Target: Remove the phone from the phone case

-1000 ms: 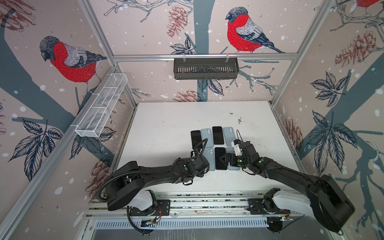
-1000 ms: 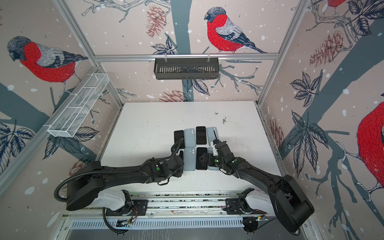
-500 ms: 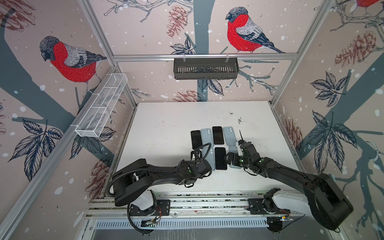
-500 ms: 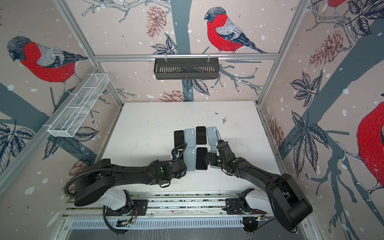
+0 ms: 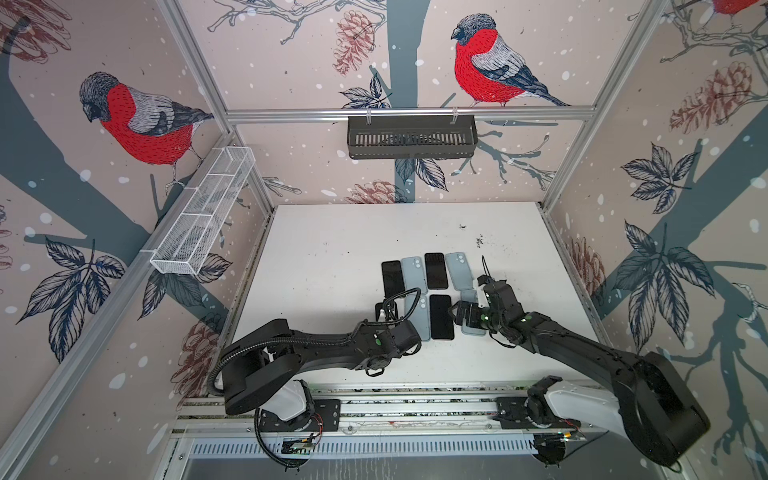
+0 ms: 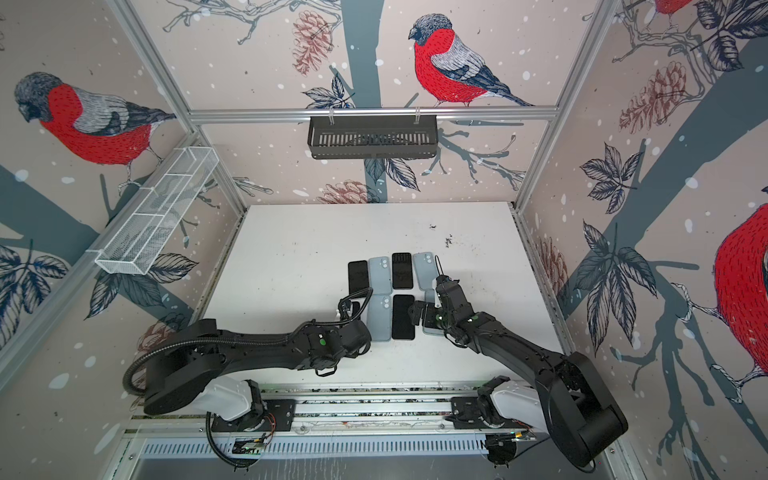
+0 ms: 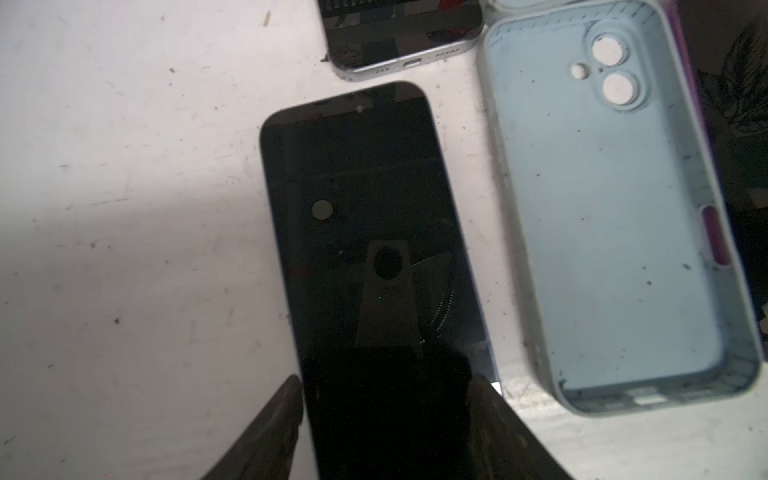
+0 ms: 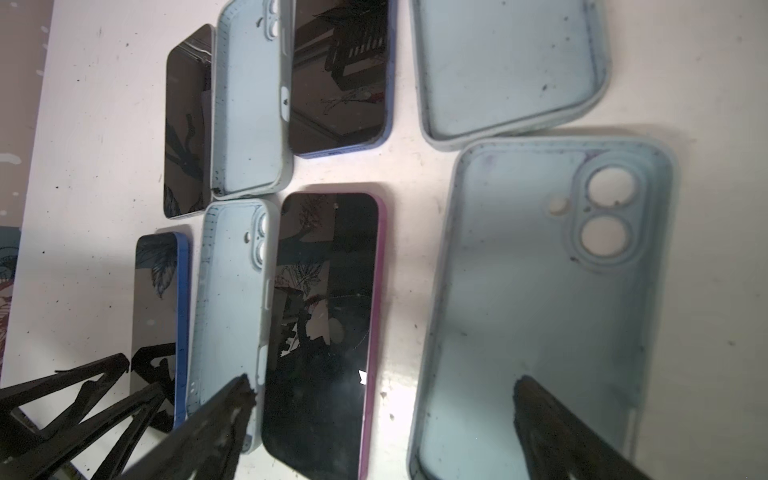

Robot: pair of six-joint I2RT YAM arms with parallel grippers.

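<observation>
Left wrist view: left gripper [image 7: 388, 384] part-open just over one end of the bare phone [image 7: 365, 249], holding nothing; the phone lies screen-up on the white table [image 7: 124, 208], outside any case, just beside an empty neighbouring case [image 7: 615, 216]. Right wrist view: right gripper [image 8: 384, 380] spread wide, gripping nothing; 1 finger [image 8: 552, 419] hangs over the empty phone case [image 8: 540, 311]; 4 phones and 4 cases form 2 rows. Both top views: the phone case sits at 3 o'clock of a dark phone [image 5: 441, 318]; the bare phone, largely hidden under the left wrist, occupies the row's 9 o'clock end.
</observation>
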